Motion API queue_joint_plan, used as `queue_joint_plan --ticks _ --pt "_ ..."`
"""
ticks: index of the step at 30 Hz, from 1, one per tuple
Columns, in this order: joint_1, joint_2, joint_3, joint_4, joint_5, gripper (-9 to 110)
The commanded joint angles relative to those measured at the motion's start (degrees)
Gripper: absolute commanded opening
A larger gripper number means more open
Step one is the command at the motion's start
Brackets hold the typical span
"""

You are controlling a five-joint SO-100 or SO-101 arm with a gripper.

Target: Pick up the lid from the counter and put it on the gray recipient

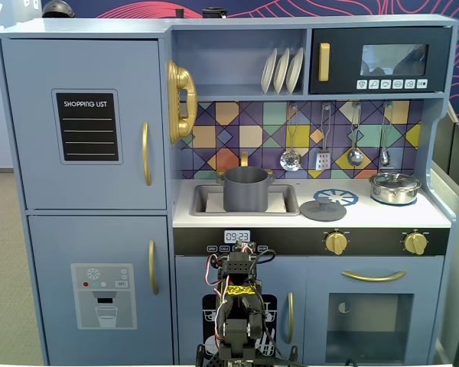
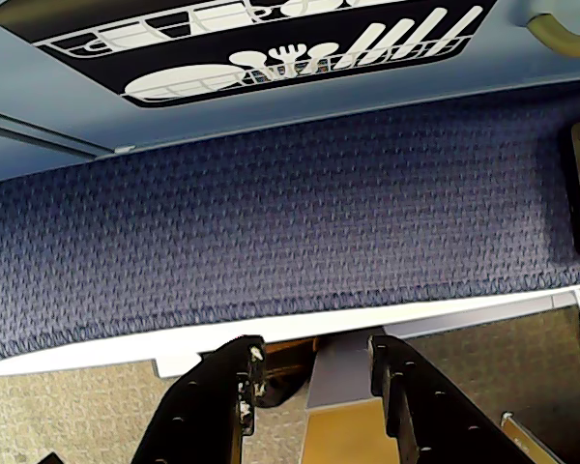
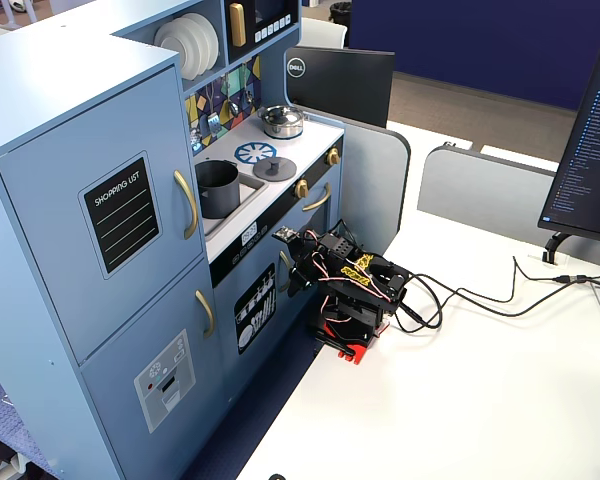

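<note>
Lying flat on the white counter (image 1: 432, 216), knob up: the lid (image 1: 323, 209), just right of the sink (image 1: 201, 200) in a fixed view and beside the blue burner print (image 1: 336, 197). Standing upright in that sink: the gray recipient (image 1: 245, 189), open-topped, apart from the lid. Sitting on the right-hand burner: 1 shiny silver pot (image 1: 395, 187). Folding low in front of the toy kitchen's lower doors, well below the counter: the arm (image 3: 348, 285). Gaping in the wrist view with 2 dark fingers (image 2: 217, 401) parted and gripping nothing: the gripper (image 2: 314, 362)
</note>
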Motion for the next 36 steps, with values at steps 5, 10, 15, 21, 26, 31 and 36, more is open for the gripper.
queue_joint_plan --ticks 5,10,15,21,26,31,36 --pt "1.5 -0.3 0.2 10.4 -0.1 0" --pt "1.7 -0.3 0.2 10.4 -0.1 0" --pt "1.1 -1.0 -2.0 6.4 -0.1 0" --pt "3.1 -10.7 -17.2 -1.3 -1.0 0" --pt "9.4 -15.1 -28.4 -10.9 -5.2 0" --pt "19.0 -16.3 -33.3 -32.8 1.9 0" --pt "25.8 -18.8 -31.6 -57.0 0.2 4"
